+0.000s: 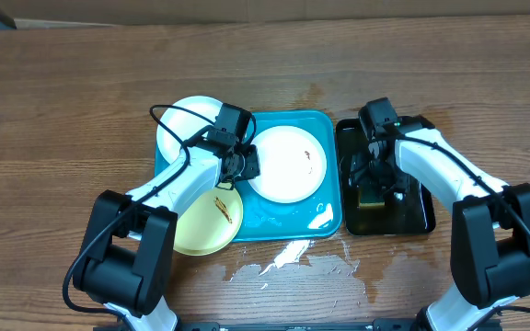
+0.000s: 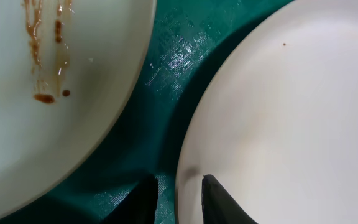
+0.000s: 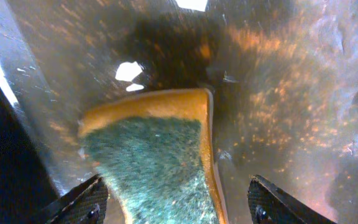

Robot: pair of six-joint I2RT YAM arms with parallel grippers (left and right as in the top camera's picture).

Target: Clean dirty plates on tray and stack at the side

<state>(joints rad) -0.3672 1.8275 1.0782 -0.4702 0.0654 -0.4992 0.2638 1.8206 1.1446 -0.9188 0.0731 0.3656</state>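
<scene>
left end effector (image 2: 179,182) seemingly straddles the rim of white plate (image 2: 291,112).

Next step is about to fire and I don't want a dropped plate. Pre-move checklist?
1. Rim straddled: left end effector sits astride the white plate edge: ok.
2. Rim actually pinched: cannot tell.
3. Sponge lined up: right end effector is over the sponge: ok.
4. Sponge gripped: not ok, jaws wide open.
5. Smeared yellow-green plate fully on the tray: not ok, overhangs the front corner.
6. Table dry: not ok, puddle in front of the tray.
</scene>
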